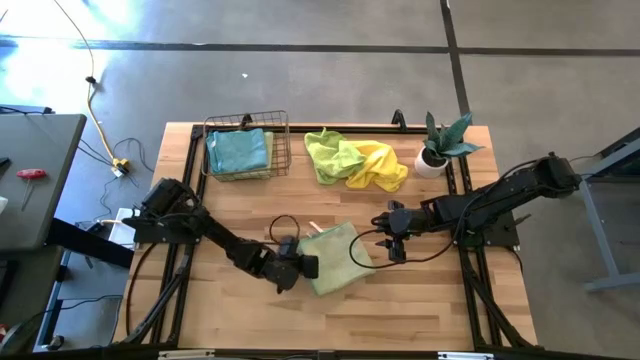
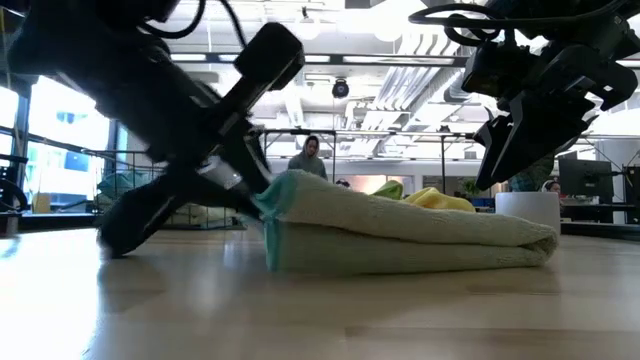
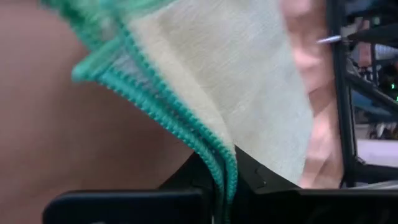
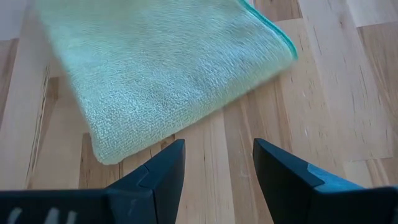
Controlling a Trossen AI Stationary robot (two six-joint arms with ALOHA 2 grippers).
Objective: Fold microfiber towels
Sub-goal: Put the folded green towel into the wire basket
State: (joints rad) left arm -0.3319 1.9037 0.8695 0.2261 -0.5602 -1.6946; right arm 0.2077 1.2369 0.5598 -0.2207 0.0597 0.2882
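The left gripper (image 1: 305, 266) is lying low on the table (image 1: 420, 310) at the left edge of the pale sage green towel (image 1: 335, 258), and its jaws are closed on that edge: in the left wrist view the teal-stitched hem (image 3: 186, 134) is running down between the dark fingers. The towel is already folded once and is lying flat in the middle of the table, a little turned, with its long axis going from the near left to the far right. The right gripper (image 1: 393, 247) is hovering just beside the opposite, right edge, with its fingers (image 4: 160, 171) spread apart and holding nothing; the bare wood is showing between them.

So the towel is lying between the two claws, and the left arm is the one in contact. In my judgement the next fold is depending on carrying the pinched edge across toward the right side.

The lime green and yellow towels (image 1: 355, 160) are waiting in a heap at the far side, and a teal towel (image 1: 238, 152) is sitting in the wire basket (image 1: 283, 125)
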